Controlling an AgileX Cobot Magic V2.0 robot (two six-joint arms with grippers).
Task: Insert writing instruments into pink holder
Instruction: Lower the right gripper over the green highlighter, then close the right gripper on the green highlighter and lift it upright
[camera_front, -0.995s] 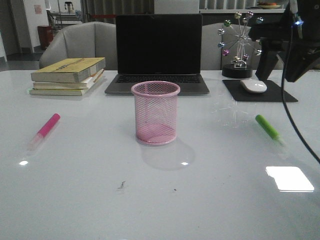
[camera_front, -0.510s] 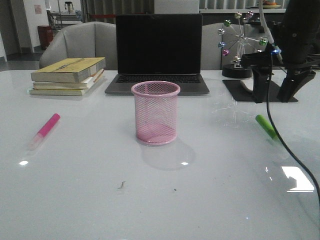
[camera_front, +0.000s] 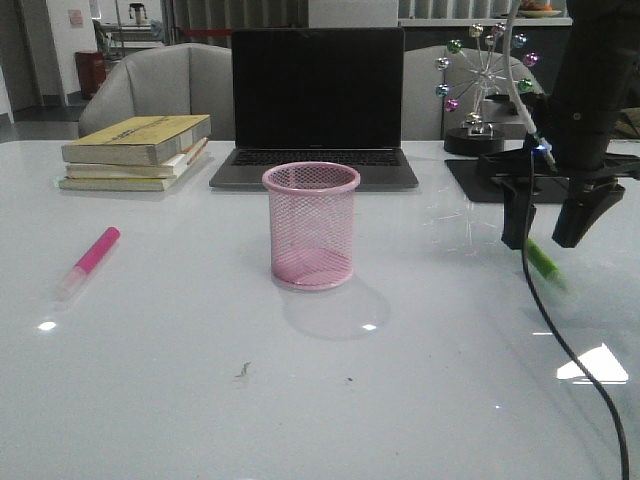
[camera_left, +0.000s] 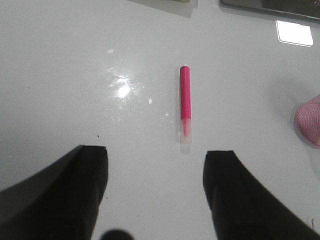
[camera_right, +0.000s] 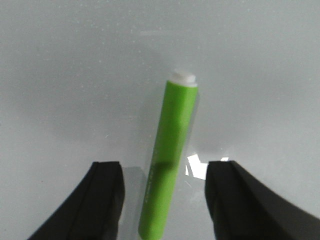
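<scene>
The pink mesh holder (camera_front: 311, 225) stands upright at the table's middle; its base edge (camera_left: 309, 123) shows in the left wrist view. A pink highlighter (camera_front: 90, 260) lies flat at the left, also the pink highlighter (camera_left: 185, 103) ahead of my open left gripper (camera_left: 156, 172), which holds nothing. The left gripper is not in the front view. The lime green highlighter (camera_front: 544, 262) lies flat at the right. My right gripper (camera_front: 545, 228) hovers just over it, open, its fingers straddling the green highlighter (camera_right: 171, 157) without touching it; the right gripper (camera_right: 164, 187) is open.
An open grey laptop (camera_front: 316, 105) with a dark screen sits behind the holder. Stacked books (camera_front: 138, 150) lie at the back left. A small ferris-wheel ornament (camera_front: 483, 85) and a black mouse pad (camera_front: 480, 180) are at the back right. A black cable (camera_front: 560, 340) hangs from the right arm.
My right arm has come down and toward the near side, from above the mouse pad to just over the green highlighter, hiding the mouse. The pink highlighter and the holder have not moved.
</scene>
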